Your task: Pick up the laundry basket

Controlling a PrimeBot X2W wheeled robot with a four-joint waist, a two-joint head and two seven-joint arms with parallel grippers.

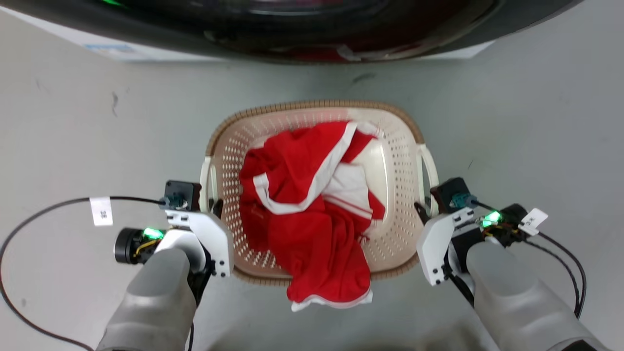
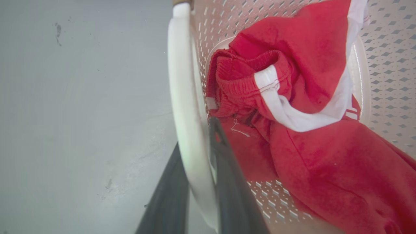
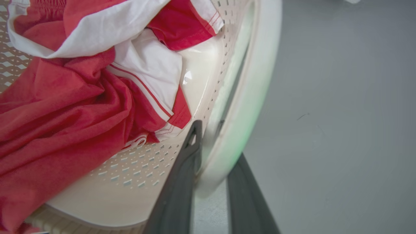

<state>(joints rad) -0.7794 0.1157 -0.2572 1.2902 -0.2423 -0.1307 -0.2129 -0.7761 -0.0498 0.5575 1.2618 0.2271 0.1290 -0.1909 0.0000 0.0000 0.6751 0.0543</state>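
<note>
The laundry basket [image 1: 317, 105], cream with perforated walls and a brown woven-look rim, sits in the middle of the head view on the grey floor. My left gripper [image 1: 217, 204] [image 2: 195, 136] stands at its left side, one dark finger on each side of the white left handle [image 2: 182, 81], pressed against it. At the right side, my right gripper [image 1: 421, 209] [image 3: 217, 139] clasps the white right handle [image 3: 260, 65] the same way. Red and white clothing [image 1: 312, 204] fills the basket and hangs over its near rim.
A washing machine [image 1: 292, 24] with a dark round door stands just beyond the basket. Grey floor [image 1: 73, 122] lies open to both sides. Black cables [image 1: 48, 209] trail from both wrists.
</note>
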